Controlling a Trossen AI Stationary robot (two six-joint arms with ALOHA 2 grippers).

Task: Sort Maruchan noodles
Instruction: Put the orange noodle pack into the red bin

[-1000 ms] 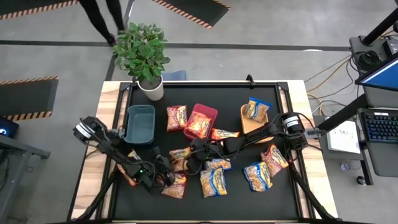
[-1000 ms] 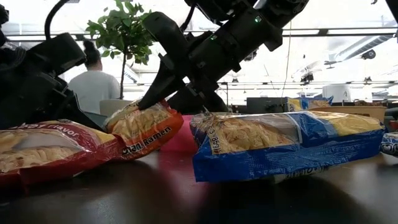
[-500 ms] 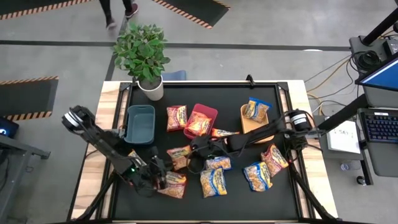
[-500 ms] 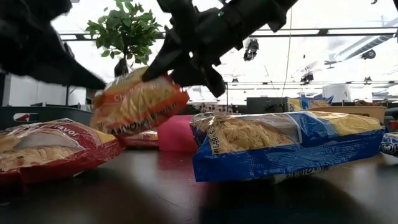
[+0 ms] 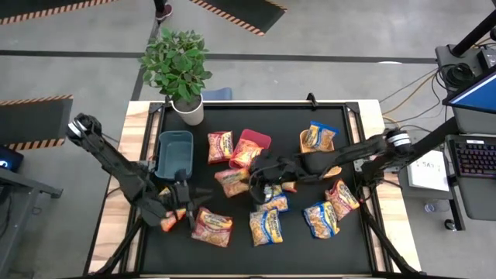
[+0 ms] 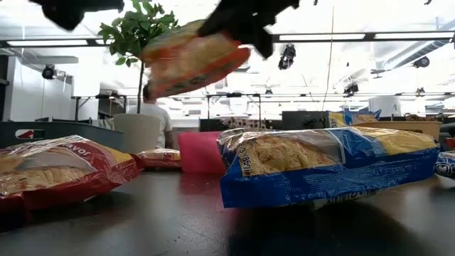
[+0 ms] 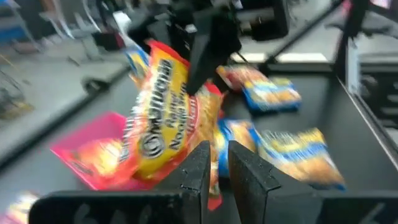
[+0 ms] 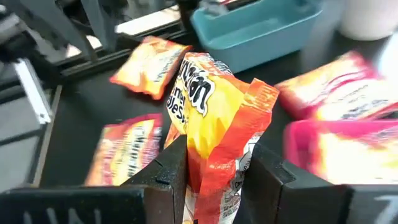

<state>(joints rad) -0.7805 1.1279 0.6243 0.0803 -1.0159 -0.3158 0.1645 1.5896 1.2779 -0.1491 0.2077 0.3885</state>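
My right gripper is over the middle of the table, shut on an orange Maruchan packet that hangs in the air. My left gripper is above the table's near left part, shut and empty, with another orange packet flat on the mat beside it. More red-pink and blue-and-yellow packets lie flat on the black mat. One packet lies in the red bin and one in the tan bin. My right gripper pinches the orange packet between its two fingers, by the packet's upper end. The fingers come slanting down from the table's right. The packet is lifted clear and hangs tilted below them.
A teal bin stands at the far left, the red bin in the middle and the tan bin to the right. A potted plant stands at the far left corner. A person shows beyond the table.
My right gripper has risen and moved toward the far right, carrying the orange packet off the mat and clear into the air. My left gripper has risen and drawn back toward the table's left.
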